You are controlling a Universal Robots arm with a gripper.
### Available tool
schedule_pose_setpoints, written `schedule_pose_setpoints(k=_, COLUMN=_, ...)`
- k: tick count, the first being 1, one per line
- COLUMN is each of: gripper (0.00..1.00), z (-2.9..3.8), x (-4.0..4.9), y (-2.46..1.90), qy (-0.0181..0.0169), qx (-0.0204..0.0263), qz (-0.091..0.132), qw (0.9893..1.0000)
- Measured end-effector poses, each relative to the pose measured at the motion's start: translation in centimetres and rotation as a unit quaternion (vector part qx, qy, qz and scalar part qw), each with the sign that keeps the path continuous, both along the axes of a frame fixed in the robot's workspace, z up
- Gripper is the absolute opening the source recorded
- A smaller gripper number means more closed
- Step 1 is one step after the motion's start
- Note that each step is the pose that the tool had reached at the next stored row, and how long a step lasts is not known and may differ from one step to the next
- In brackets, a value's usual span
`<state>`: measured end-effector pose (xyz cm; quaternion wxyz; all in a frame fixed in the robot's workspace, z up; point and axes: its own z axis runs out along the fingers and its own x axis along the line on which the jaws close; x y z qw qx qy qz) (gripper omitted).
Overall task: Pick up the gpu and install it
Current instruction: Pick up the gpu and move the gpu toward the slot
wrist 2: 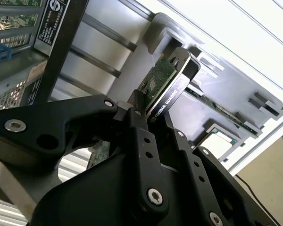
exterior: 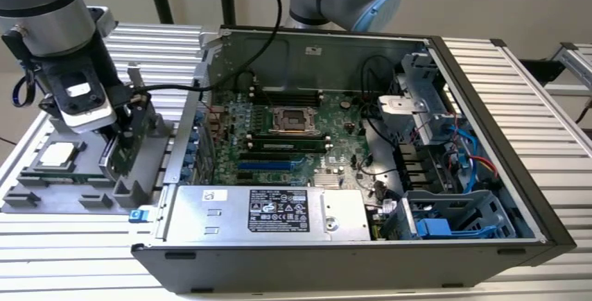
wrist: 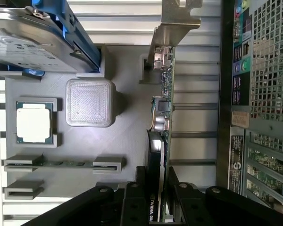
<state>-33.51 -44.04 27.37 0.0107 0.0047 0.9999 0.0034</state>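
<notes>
Gripper [wrist: 156, 184] clenched on gpu [wrist: 159, 141], standing on edge in grey holder [wrist: 127, 155] beside case [exterior: 324, 266]; advise, on judgement, a straight vertical lift, card kept square, so silver bracket [wrist: 174, 23] clears its slot without snagging.

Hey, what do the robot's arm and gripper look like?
The arm is silver-grey tubing with a light blue joint cap and a black cable. The gripper is matte black, with linked fingers dotted by silver screws.
</notes>
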Motion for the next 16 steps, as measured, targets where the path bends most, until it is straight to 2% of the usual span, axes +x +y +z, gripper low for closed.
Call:
schedule_pose_setpoints(k=5, gripper=0.00, z=0.51, x=0.00, y=0.00, qy=0.0001, qx=0.0000, qz=0.001, qw=1.0000)
schedule_pose_setpoints(k=16, gripper=0.00, z=1.11, x=0.00, y=0.00, qy=0.0001, qx=0.0000, qz=0.001, qw=1.0000)
